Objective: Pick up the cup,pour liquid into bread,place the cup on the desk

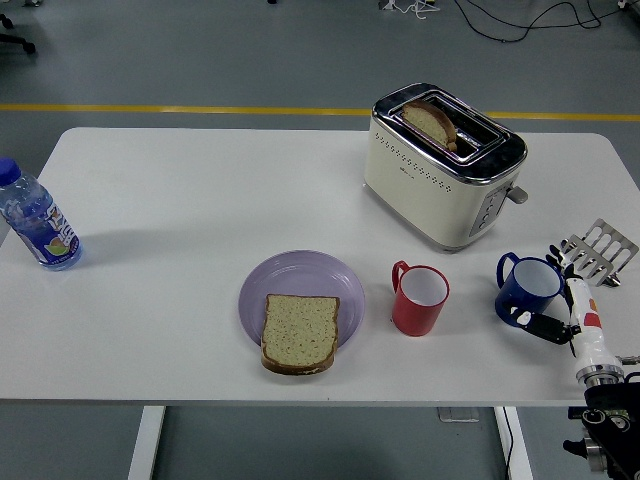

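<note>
A water bottle [36, 224] is standing far left of the right hand [562, 302]; a bread slice [299, 332] is lying on a purple plate [300, 280], a red cup [419, 298] beside it — the blue cup [528, 289] is sitting upright on the table [200, 190], the hand's fingers [535, 323] curving loosely against its near side, whether gripping cannot be told — toaster [443, 165] beyond.
</note>
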